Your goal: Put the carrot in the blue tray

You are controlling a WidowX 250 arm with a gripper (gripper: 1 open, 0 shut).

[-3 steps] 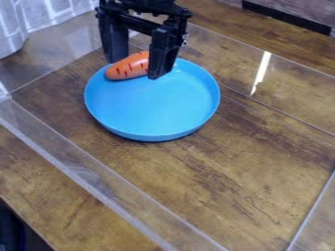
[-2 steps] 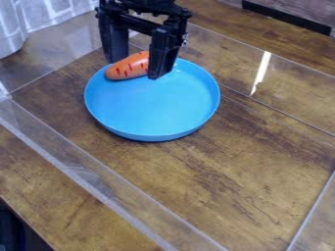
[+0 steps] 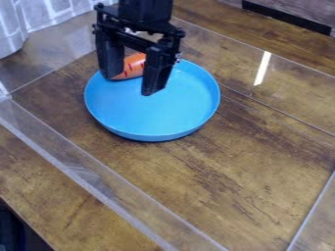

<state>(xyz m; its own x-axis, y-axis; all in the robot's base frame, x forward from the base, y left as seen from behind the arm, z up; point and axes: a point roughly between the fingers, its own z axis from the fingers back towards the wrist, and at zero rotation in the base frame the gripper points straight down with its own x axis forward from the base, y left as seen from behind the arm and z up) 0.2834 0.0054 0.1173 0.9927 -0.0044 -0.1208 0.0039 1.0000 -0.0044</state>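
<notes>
The blue tray (image 3: 177, 113) is a round shallow dish on the wooden table, a little left of centre. At its far-left rim lies the small orange carrot (image 3: 132, 65), partly hidden behind the black fingers. My gripper (image 3: 128, 84) hangs over that rim, open, with one finger (image 3: 105, 59) left of the carrot and the other finger (image 3: 155, 71) right of it. I cannot tell whether the fingers touch the carrot.
A clear sheet with raised edges (image 3: 78, 172) covers the wooden table (image 3: 249, 186), with a bright glare streak (image 3: 263, 67) at the right. A white sheer curtain hangs at the far left corner.
The gripper has come down and slightly left, so its fingers now reach past the carrot and hide more of it. The carrot and tray have not moved.
</notes>
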